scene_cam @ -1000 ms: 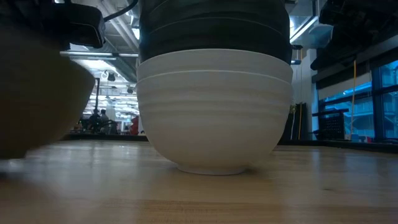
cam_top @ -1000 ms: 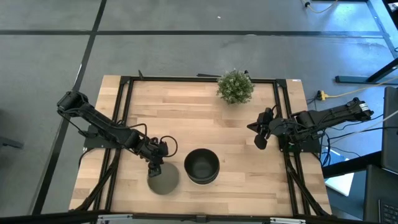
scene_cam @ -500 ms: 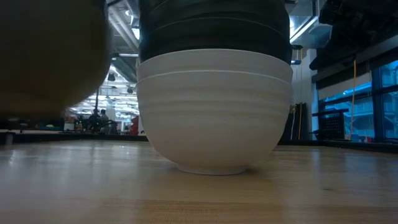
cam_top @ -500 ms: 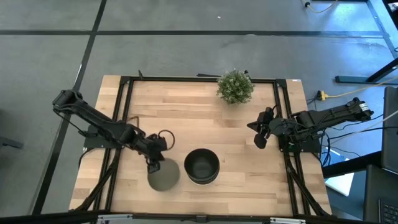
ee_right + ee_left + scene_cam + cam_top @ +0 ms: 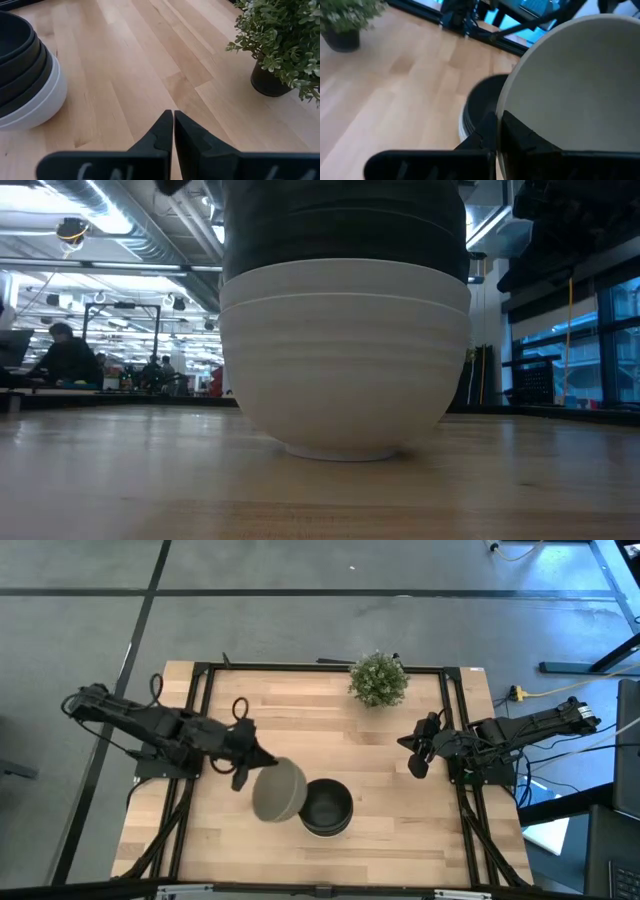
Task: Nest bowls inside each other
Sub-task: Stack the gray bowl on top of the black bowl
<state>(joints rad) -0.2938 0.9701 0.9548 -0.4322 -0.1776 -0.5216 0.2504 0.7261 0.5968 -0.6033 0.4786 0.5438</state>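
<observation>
Grey floor (image 5: 300, 630) with dark seam lines surrounds the wooden table (image 5: 300, 730). Beyond it, a hall with ceiling strip lights (image 5: 110, 220); a seated person (image 5: 62, 360) at far left; blue-lit windows (image 5: 590, 340) at right.

Table (image 5: 330, 725): pale butcher-block wood top in a black frame, standing on grey floor (image 5: 300, 625).
On it, near the front edge, about mid-width: bowl stack (image 5: 326, 807), white bowls (image 5: 345, 360) at the bottom resting on the wood, black bowls (image 5: 17, 47) nested above.
On it, at the far edge: potted plant (image 5: 378, 678), upright, well apart from the stack.
</observation>
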